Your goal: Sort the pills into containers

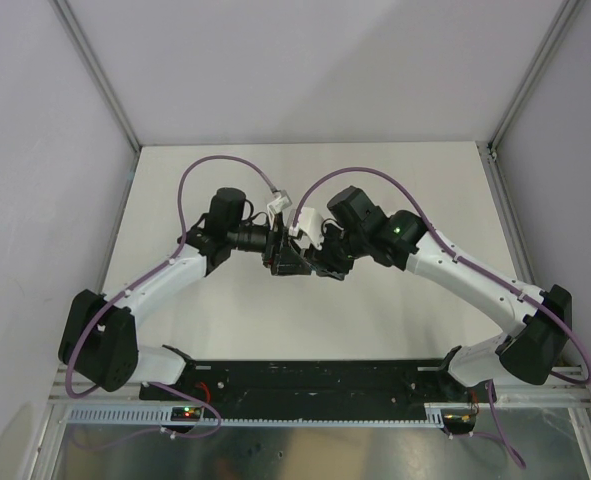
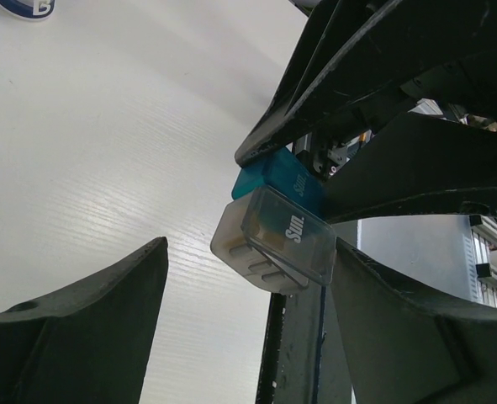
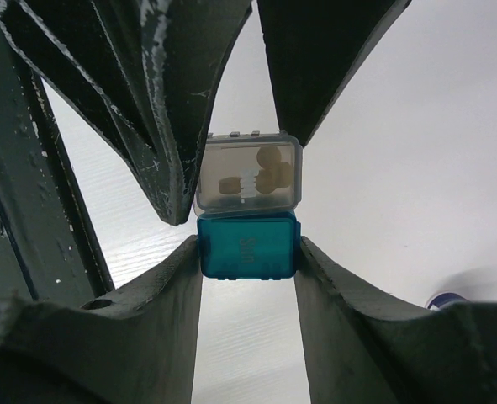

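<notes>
The containers, a joined teal compartment and clear grey compartment, hang above the white table. My right gripper is shut on the teal one, a finger on each side. Several tan pills lie inside the closed grey one. My left gripper is open around the grey compartment. Its right finger touches that compartment's corner, and the left finger stands well apart. In the top view both grippers meet at mid-table, left and right, and hide the containers.
A small blue and white round object lies on the table beyond the grippers, blurred in the right wrist view. The black mounting rail runs along the near edge. Grey walls close in the table on three sides.
</notes>
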Tool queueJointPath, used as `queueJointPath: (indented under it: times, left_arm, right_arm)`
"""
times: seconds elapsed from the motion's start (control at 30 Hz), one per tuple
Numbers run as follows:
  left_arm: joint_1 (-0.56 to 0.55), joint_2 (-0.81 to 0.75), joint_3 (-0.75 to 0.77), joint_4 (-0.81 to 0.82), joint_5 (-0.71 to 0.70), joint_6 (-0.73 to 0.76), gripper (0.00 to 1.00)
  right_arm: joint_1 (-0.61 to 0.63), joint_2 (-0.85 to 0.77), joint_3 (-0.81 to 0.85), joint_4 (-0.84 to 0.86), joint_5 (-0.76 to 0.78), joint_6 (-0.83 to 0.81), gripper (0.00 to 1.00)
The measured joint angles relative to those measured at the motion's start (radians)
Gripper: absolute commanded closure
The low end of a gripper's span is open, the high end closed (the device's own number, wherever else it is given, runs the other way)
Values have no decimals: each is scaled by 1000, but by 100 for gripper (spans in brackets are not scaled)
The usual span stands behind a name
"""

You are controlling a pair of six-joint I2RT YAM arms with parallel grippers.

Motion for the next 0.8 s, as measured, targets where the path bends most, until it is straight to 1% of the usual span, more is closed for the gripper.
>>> queueJointPath:
  times: [0.2, 0.57, 0.8]
  left_arm:
    - [0, 2, 0, -1, 15, -1, 30]
    - [0, 6, 0, -2, 35, -3, 48]
    - [-2, 13, 0, -5, 44, -11, 63]
  right_arm:
    - [1, 0, 0, 2, 8, 0, 99]
    - [3, 0, 0, 15, 29, 0, 100]
    - [5, 0, 0, 16, 46, 0, 100]
